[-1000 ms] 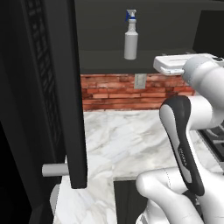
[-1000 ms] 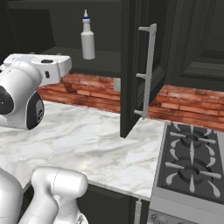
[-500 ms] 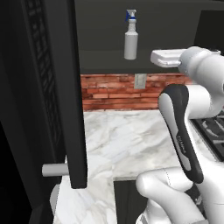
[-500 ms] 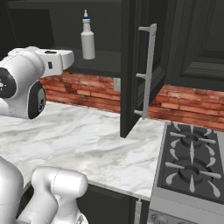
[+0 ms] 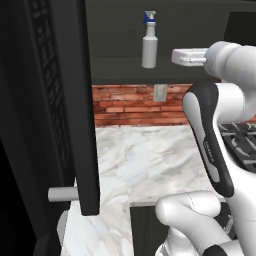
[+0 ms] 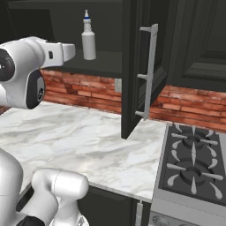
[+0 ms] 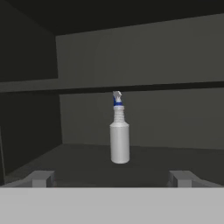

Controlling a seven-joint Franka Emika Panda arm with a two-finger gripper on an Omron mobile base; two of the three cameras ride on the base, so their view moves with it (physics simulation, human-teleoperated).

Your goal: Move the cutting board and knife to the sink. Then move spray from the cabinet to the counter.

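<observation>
With the cabinet door [image 5: 75, 115] swung open at the left, the spray [image 5: 149, 41] is standing upright on the cabinet [image 7: 144, 57] shelf while the gripper [image 7: 111, 178], jaws spread wide and empty, is closing in from the right, nearer than a second ago, but the grasp is not yet imminent.

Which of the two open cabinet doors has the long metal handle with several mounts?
The right door: its long handle faces the stove. The left door shows a short stub.
</observation>
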